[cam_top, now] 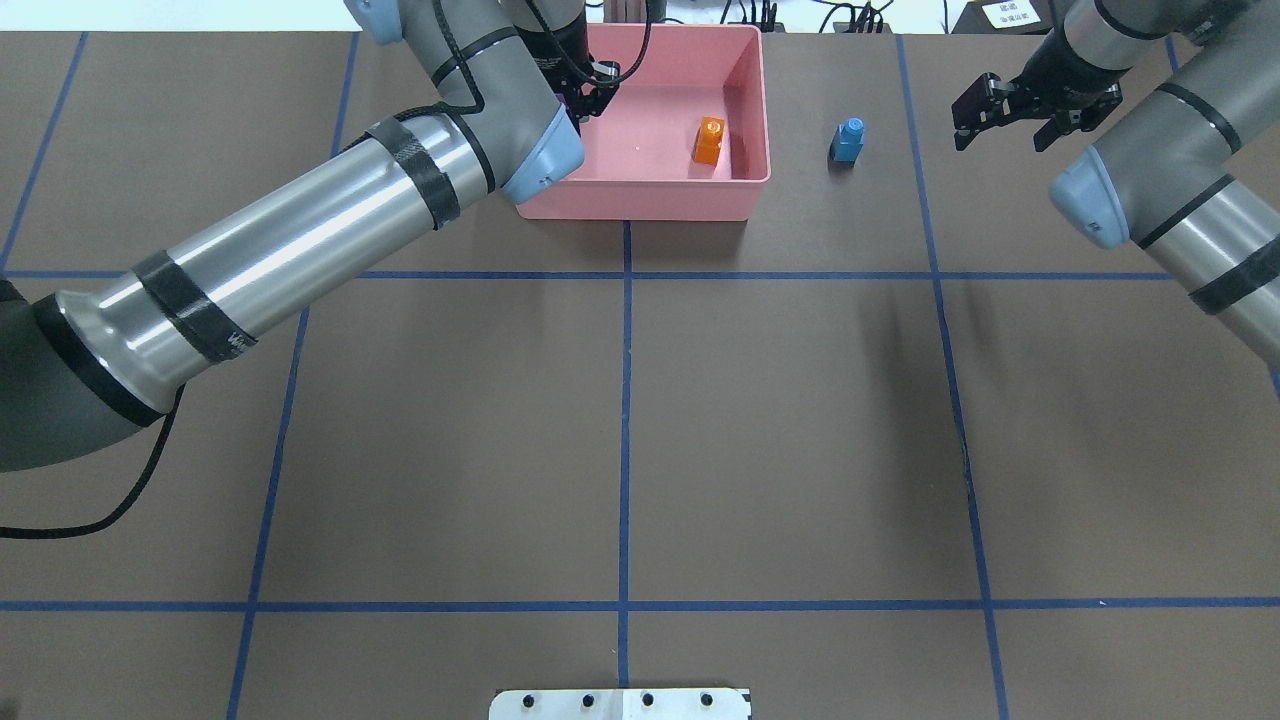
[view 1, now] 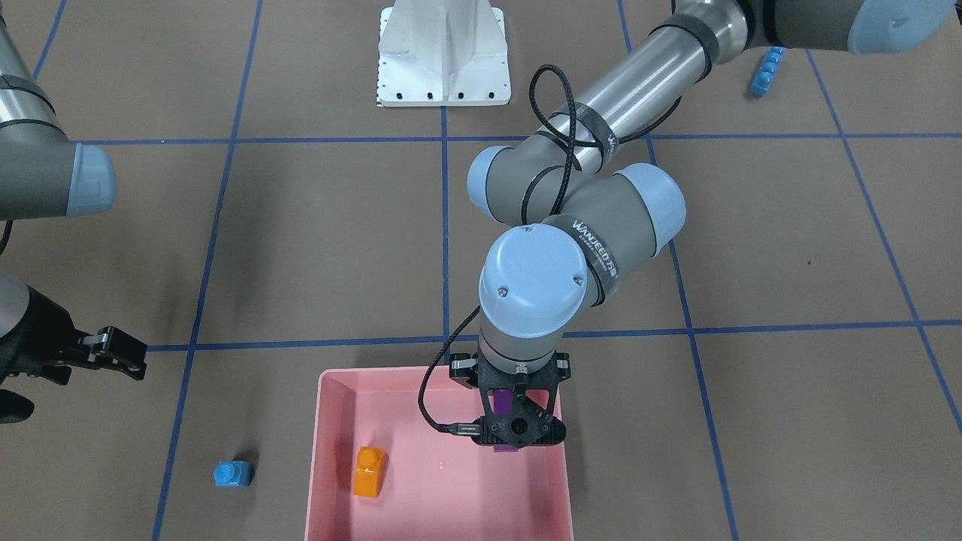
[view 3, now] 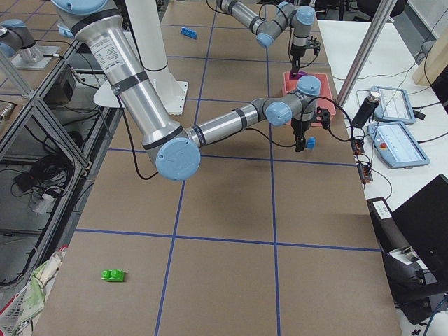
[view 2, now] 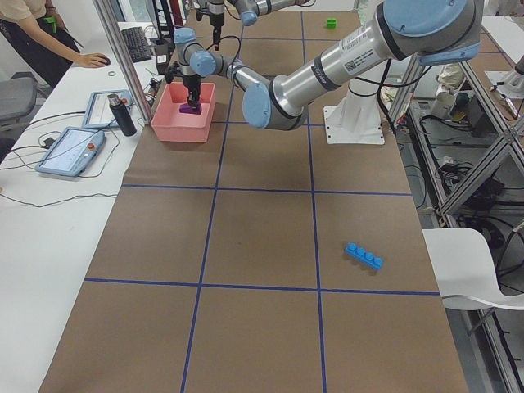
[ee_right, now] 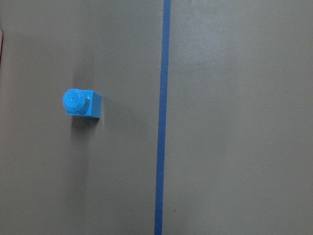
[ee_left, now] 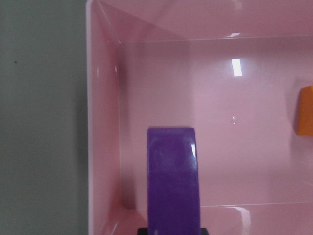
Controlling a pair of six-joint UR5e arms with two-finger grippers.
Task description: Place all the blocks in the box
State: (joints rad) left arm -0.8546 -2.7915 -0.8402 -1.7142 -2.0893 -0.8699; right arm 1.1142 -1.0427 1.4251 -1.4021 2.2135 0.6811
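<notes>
Left hand (view 1: 505, 443) points vertically down over the box (view 1: 331, 436), closed on the purple block (ee_left: 172, 181). Right hand (cam_top: 1000, 135) hovers near the 1-stud blue block (cam_top: 848, 140), spread, empty.

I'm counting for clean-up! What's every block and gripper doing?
orange block: in box
purple block: held over box
small blue block: on table, beside box
long blue block: on table
green block: on table
left gripper: shut on purple block
right gripper: open, empty

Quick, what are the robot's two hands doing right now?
Left gripper: closed on the purple block, over the pink box.
Right gripper: open, holding nothing.
</notes>
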